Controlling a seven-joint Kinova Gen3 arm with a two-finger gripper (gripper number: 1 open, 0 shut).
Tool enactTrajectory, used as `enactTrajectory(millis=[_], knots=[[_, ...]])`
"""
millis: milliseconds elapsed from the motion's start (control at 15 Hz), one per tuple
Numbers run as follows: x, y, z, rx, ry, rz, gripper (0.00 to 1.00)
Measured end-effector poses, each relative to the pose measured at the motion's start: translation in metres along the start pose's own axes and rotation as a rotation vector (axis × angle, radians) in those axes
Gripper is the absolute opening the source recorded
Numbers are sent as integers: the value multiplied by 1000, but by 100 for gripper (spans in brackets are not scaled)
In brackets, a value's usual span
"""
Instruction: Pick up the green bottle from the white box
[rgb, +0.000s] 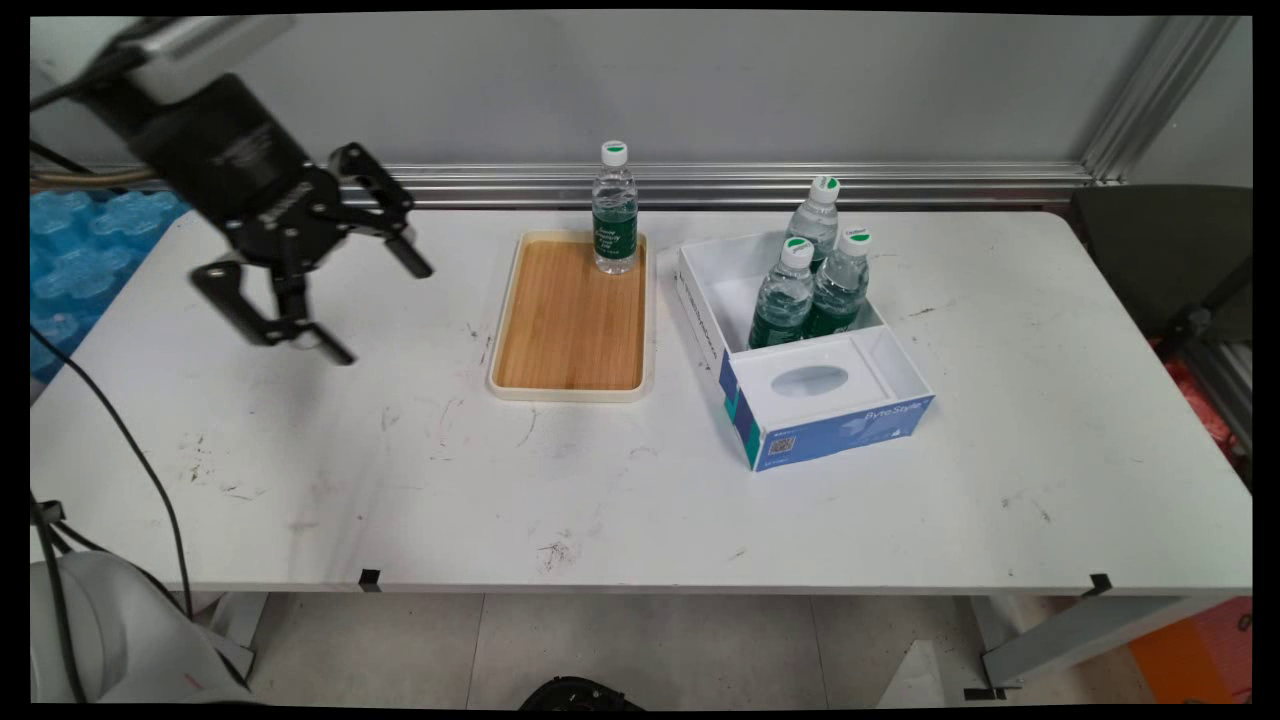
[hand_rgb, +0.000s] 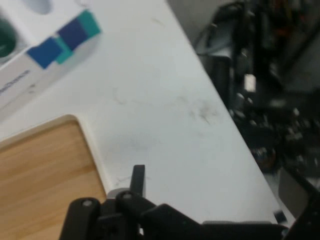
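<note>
Fingers: we see the gripper spread apart, empty, left of the tray.
Tray: one bottle stands on it.
Box: right of the tray, three bottles inside.

Wood-grain tray; clear plastic bottles; glossy cardboard box; scuffed matt table.

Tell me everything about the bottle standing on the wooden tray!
The bottle is small, clear plastic, with a white cap topped in green and a dark green label round its middle. It stands upright, cap on, at the far end of the wooden tray, alone there. Only the tray touches it. The gripper hangs off to its left, jaws open, holding nothing.
</note>
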Motion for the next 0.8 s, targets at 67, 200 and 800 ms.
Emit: enactTrajectory(millis=[67, 200, 800], knots=[[2, -2, 3, 14, 5, -32, 100], [8, -10, 14, 56, 18, -129, 100], [30, -41, 65, 198, 69, -446, 100]])
